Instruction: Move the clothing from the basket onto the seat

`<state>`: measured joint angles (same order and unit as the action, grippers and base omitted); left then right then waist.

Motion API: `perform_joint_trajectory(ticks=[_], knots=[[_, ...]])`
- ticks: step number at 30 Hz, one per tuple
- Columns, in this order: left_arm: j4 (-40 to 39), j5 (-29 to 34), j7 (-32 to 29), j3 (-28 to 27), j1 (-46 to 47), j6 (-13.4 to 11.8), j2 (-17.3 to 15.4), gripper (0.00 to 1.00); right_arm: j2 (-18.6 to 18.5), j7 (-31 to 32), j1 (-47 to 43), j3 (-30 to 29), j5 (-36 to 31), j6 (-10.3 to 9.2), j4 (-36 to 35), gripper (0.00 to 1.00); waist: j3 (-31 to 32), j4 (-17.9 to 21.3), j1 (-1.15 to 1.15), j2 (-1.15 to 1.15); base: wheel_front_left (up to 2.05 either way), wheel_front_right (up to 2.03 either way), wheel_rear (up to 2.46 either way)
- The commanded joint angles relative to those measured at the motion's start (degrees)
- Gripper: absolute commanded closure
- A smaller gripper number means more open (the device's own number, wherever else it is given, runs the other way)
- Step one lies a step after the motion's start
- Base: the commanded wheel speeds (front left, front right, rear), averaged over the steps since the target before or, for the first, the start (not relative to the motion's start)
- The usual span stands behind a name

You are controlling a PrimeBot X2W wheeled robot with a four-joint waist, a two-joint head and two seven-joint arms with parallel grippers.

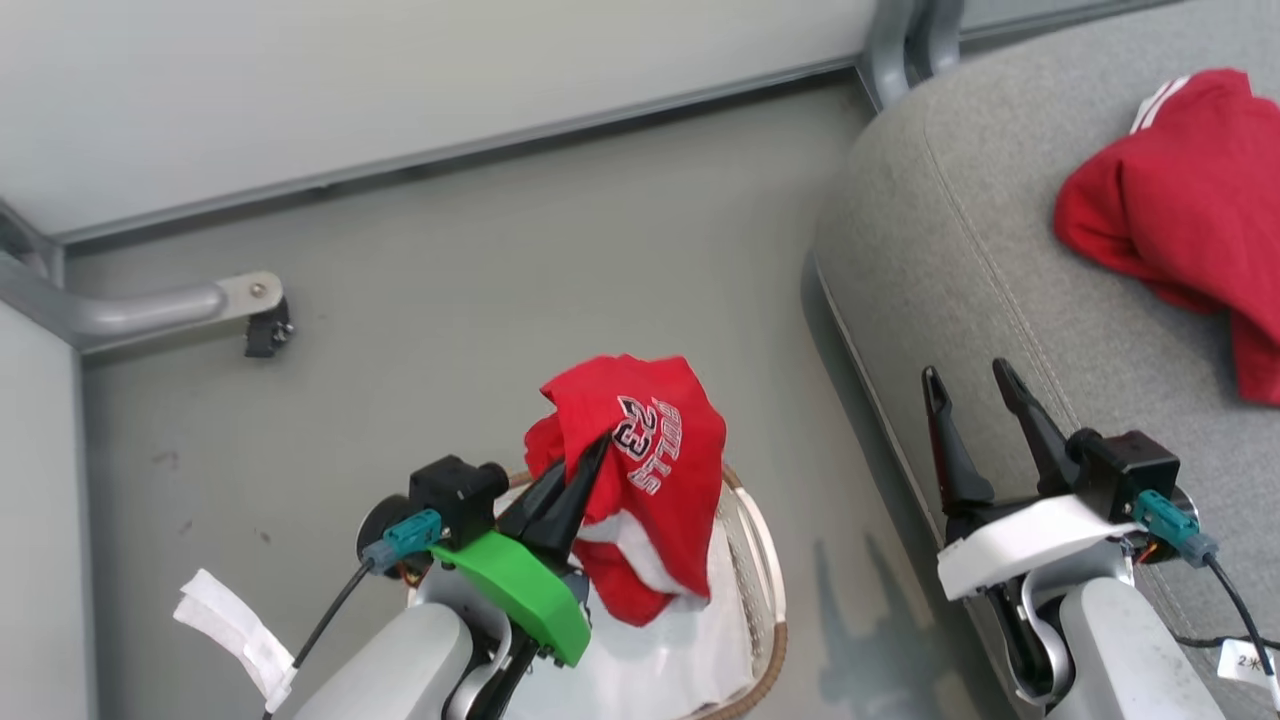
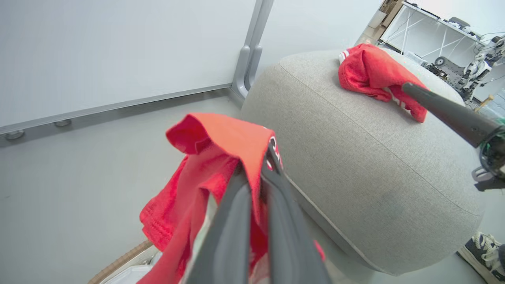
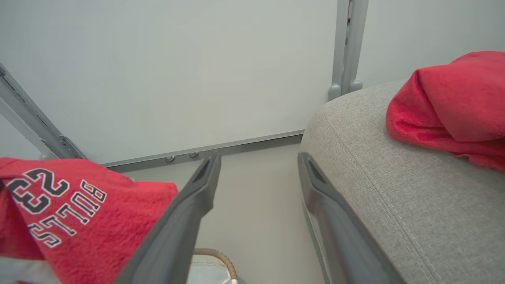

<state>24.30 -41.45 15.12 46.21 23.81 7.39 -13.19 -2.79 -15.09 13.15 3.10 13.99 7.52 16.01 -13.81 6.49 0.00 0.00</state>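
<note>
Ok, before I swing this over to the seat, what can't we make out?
- Basket inside, head view: covered by the held jersey and left arm; leftovers unclear.
- Left pincer tips, left wrist view: buried in jersey folds.
- Red garment on the seat, head view: cut off by the right edge.

Left end effector (image 1: 597, 458) sits lower left, its two long dark fingers pinched tight on a bright red soft fabric jersey (image 1: 665, 480), angled up and rightward off the green wrist plate (image 1: 520, 590). Right end effector (image 1: 968, 375) is lower right, fingers spread wide and empty, pointing up from its white wrist plate (image 1: 1020, 545). Both pale forearms (image 1: 400, 660) come in from the bottom edge.
</note>
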Motion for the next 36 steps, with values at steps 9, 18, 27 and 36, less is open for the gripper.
perform_joint_trajectory(ticks=[9, 18, 27, 36], knots=[[-7.95, 5.07, 0.04, -5.65, -1.42, 0.18, 1.24, 1.00, -0.24, -0.11, -4.27, 0.71, -0.19, -0.06, 1.76, 0.00, 7.20, -2.74, 0.00, 0.00, 0.00, 0.00, 0.00], [-11.77, 6.73, 0.04, -8.07, -1.26, 0.18, 2.16, 1.00, -0.21, -0.11, -6.88, 3.92, -1.07, -0.06, 3.09, 0.00, 9.41, -3.03, 0.00, 0.00, 0.00, 0.00, 0.00], [-13.36, 7.49, 0.04, -7.88, -0.91, 0.18, 2.62, 1.00, -0.25, -0.11, -3.77, 19.69, -0.82, -0.06, 2.77, 0.00, 9.19, -3.52, 0.00, 0.00, 0.00, 0.00, 0.00], [-13.72, 7.28, 0.04, -6.30, 0.12, 0.18, 2.93, 1.00, -0.23, -0.11, 3.93, 26.35, -2.56, -0.06, 6.47, 0.00, 8.67, -5.02, 0.00, 0.00, 0.00, 0.00, 0.00]])
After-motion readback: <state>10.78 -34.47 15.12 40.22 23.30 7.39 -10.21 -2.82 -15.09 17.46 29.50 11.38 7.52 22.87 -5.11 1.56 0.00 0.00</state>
